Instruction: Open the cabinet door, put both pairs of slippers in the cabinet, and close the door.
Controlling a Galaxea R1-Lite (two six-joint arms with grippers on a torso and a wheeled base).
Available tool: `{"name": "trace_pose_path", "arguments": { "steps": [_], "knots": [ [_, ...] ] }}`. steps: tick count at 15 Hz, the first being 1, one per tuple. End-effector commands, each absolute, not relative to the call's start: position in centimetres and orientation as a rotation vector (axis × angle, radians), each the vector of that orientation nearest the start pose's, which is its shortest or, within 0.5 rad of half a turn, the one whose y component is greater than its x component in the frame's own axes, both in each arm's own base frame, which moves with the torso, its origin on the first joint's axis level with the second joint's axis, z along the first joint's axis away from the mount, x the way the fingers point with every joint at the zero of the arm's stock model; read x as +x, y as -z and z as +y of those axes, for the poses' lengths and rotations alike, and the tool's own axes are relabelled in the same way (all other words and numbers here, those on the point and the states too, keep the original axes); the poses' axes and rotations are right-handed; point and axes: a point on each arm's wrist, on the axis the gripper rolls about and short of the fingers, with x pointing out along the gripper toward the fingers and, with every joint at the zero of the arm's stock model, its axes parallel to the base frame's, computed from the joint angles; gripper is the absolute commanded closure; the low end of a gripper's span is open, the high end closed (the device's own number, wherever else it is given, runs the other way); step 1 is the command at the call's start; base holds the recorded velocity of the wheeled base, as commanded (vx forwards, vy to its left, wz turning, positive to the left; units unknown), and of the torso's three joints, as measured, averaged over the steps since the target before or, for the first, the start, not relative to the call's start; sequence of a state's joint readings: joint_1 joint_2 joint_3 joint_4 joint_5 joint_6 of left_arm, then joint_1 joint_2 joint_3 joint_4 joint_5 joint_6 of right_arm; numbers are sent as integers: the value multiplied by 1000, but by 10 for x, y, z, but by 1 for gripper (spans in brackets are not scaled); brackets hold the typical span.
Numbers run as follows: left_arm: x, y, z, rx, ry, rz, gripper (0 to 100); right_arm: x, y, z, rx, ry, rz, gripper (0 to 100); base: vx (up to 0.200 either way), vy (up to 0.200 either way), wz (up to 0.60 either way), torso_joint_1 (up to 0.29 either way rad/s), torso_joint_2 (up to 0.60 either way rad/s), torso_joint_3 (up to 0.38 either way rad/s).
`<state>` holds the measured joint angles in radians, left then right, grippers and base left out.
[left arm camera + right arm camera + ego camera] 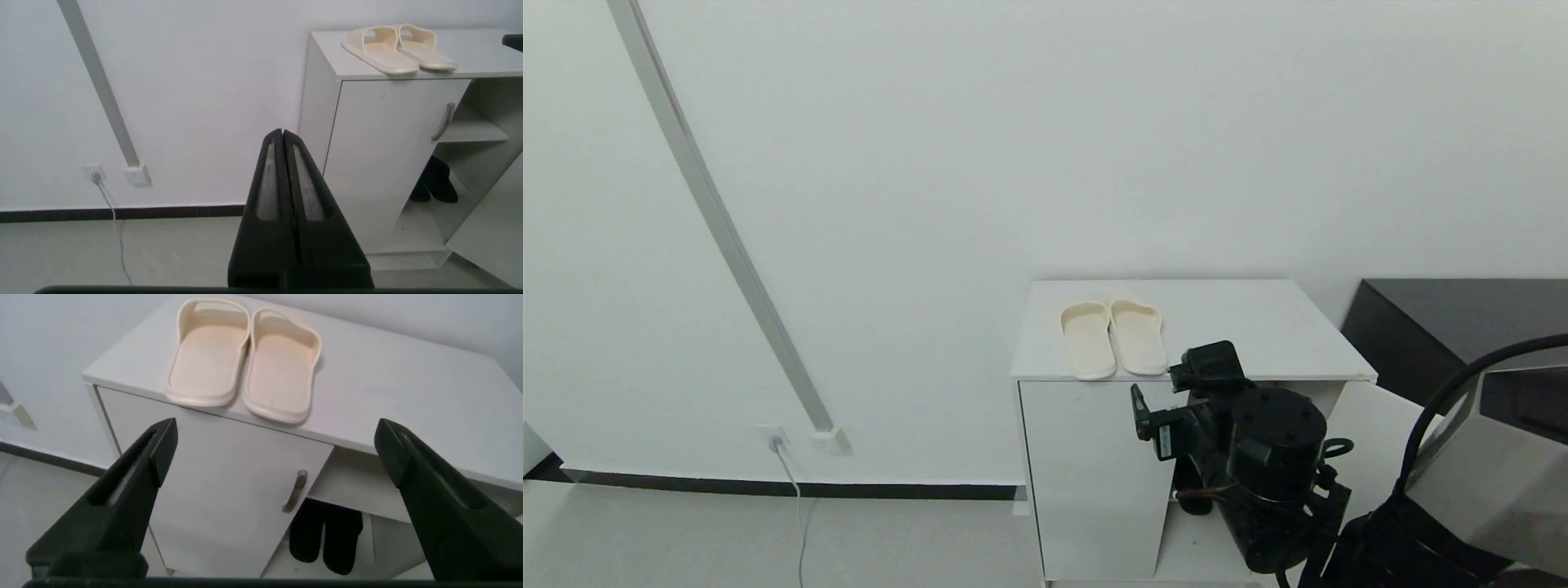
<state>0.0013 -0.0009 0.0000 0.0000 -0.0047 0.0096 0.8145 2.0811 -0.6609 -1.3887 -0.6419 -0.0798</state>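
- Cabinet (1094, 474): door open; black pair (327, 536) inside on low shelf, i.e. done.
- Cream pair (1112, 339): on cabinet top; pending, then shut door.
- R gripper (276, 433): jaws wide apart, empty, near cream pair.
- L gripper (283, 135): jaws pressed together, empty.

The cream slippers (1112, 339) at mid-frame looked like smooth, matt moulded foam. The white cabinet (1258, 327) had a smooth matt laminate finish, its door handle (293, 492) satin metal.
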Motion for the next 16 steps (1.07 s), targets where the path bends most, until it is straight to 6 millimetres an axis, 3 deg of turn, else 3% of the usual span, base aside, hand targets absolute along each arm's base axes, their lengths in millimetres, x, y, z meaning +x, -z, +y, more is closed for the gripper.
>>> {"name": "trace_pose_path", "arguments": {
  "steps": [1, 4, 7, 10, 12, 16],
  "knots": [
    [-23, -75, 0, 9, 3, 0, 100, 252, -83, 246, -121, -178, 27, 0, 0, 0, 0, 0, 0, 0],
    [-23, -75, 0, 9, 5, 0, 100, 266, -92, 257, -98, -170, 22, 0, 0, 0, 0, 0, 0, 0],
    [-23, -75, 0, 11, 6, 0, 100, 283, -119, 274, -34, -166, 95, 0, 0, 0, 0, 0, 0, 0],
    [-23, -75, 0, 11, 8, 0, 100, 288, -152, 282, 31, -156, 185, 0, 0, 0, 0, 0, 0, 0],
    [-23, -75, 0, 11, 6, 0, 100, 283, -163, 282, 57, -149, 253, 0, 0, 0, 0, 0, 0, 0],
    [-23, -75, 0, 8, 8, 0, 100, 275, -148, 283, 32, -154, 301, 0, 150, 0, 0, -3, -3, 1]
  ]
}}
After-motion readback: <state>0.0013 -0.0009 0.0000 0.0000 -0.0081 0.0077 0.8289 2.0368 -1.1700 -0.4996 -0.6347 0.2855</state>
